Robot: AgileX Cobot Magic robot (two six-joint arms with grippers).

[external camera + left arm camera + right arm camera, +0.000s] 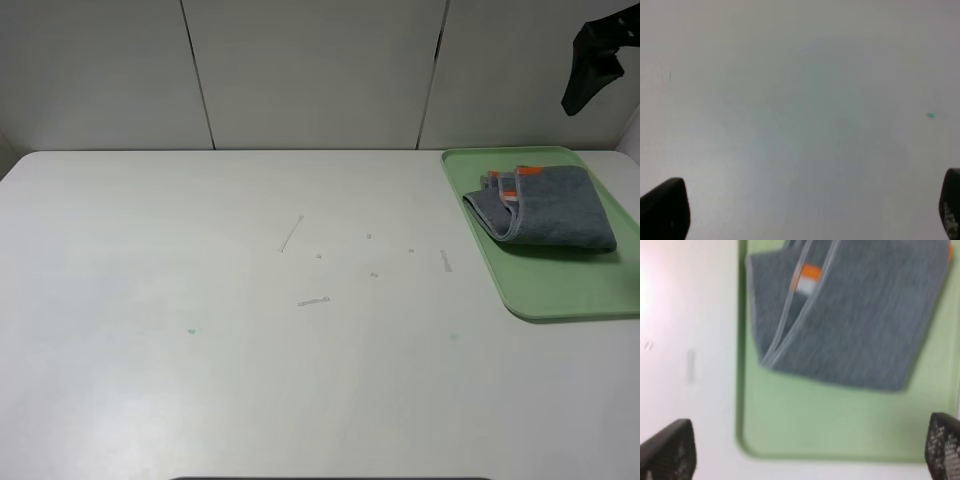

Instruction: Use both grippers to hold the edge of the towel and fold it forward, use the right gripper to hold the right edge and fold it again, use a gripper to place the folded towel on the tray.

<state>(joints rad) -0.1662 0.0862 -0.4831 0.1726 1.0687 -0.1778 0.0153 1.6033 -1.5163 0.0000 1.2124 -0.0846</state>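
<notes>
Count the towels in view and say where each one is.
1: the towel, folded, lies on the tray at the table's far right. None seems hidden.

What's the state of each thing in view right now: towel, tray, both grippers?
towel: folded, lying on the tray, nothing holding it.
tray: flat on the table at the right, near part bare.
table: white, a few small marks and specks.
right gripper: open, above the tray's near edge, clear of the towel.
left gripper: open, over bare table, holding nothing.
</notes>
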